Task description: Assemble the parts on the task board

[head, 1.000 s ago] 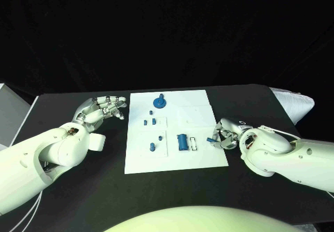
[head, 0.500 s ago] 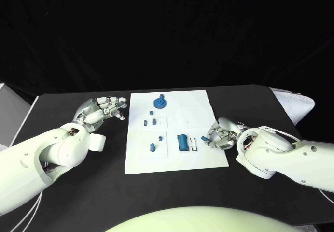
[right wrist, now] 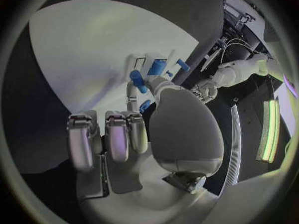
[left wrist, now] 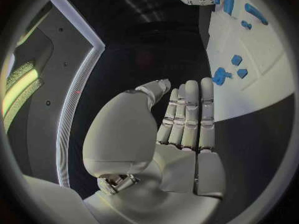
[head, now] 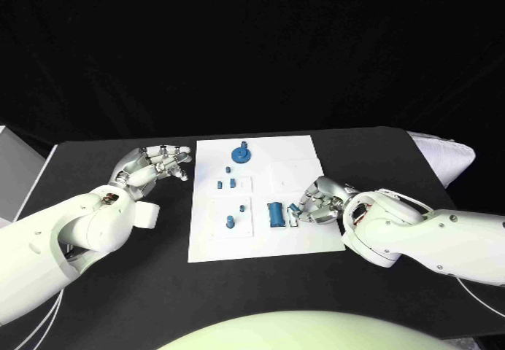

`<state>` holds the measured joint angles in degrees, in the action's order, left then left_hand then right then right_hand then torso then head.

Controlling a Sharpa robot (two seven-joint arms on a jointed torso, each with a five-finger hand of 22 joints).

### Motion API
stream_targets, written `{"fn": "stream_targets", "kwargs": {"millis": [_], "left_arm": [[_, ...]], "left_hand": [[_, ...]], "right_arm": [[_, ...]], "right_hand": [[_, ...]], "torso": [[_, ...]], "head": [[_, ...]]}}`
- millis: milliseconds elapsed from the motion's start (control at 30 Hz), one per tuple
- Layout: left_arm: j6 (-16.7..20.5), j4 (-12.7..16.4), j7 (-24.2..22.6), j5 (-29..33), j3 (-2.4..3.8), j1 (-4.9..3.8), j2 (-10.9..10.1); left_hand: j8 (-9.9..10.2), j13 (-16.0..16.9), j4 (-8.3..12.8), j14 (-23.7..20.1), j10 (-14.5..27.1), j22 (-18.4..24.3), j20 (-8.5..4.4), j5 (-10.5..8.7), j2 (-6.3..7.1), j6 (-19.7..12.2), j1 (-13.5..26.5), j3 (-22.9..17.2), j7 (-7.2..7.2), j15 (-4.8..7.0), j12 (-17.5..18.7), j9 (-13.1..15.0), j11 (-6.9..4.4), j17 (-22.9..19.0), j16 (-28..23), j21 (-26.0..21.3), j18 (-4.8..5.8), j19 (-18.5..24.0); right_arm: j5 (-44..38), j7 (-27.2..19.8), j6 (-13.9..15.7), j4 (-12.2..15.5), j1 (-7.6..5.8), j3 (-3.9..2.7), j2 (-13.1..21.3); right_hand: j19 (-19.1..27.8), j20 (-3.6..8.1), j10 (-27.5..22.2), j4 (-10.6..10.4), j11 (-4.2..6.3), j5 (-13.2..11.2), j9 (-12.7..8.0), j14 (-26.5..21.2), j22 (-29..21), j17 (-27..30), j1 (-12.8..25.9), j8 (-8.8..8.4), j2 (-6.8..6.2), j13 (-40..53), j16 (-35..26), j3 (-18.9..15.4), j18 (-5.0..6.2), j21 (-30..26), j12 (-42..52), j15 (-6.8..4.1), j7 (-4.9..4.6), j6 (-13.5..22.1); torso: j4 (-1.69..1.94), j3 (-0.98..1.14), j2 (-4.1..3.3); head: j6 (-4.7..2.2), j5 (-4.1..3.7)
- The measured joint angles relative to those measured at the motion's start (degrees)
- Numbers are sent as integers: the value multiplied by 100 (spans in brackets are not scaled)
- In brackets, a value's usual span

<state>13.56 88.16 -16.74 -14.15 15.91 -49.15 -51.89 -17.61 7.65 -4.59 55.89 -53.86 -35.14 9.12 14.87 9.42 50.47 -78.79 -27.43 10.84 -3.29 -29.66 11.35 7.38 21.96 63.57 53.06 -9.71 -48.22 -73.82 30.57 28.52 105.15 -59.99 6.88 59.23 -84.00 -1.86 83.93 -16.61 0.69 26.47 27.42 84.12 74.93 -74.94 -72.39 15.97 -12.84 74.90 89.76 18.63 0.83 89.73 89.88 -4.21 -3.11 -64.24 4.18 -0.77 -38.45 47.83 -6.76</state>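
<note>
Head view: the right robot hand (head: 321,198), pinching a small blue part (head: 295,211), has moved inward over the white board's (head: 305,157) right edge, beside the blue block (head: 276,214), probably nearing placement. The left robot hand (head: 156,165) stays open above the desk (head: 126,292).

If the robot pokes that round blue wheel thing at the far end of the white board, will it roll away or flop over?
Probably neither. The round blue part looks like it lies flat on the task board, so a poke would more likely slide it than roll it. It looks like hard plastic, so it should stay stiff. It's small, so probably light, and it could skid easily on the smooth board.
</note>
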Motion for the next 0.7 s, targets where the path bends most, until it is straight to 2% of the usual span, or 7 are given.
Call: {"fn": "stream_targets", "kwargs": {"millis": [200,700], "left_arm": [[0,6,2,0,0,0,-5],[0,16,7,2,0,0,-29]], "left_hand": [[0,0,0,0,0,0,0,0,0,0,0,0,0,0,0,0,0,0,0,0,0,0],[0,-5,-16,0,0,-1,0,0,0,0,0,-16,0,0,0,-5,0,0,0,0,0,0]], "right_arm": [[38,74,-47,-87,18,4,-96],[-26,254,-205,-115,33,6,-153]], "right_hand": [[0,0,0,1,0,-240,19,0,0,0,145,2,20,0,0,14,0,0,0,0,15,-15],[0,0,0,-7,0,-350,35,0,-1,1,357,23,40,5,0,-108,0,0,0,0,30,-30]], "torso": [[5,1,-1],[-6,4,-4]], "head": [[11,10],[71,27]]}}
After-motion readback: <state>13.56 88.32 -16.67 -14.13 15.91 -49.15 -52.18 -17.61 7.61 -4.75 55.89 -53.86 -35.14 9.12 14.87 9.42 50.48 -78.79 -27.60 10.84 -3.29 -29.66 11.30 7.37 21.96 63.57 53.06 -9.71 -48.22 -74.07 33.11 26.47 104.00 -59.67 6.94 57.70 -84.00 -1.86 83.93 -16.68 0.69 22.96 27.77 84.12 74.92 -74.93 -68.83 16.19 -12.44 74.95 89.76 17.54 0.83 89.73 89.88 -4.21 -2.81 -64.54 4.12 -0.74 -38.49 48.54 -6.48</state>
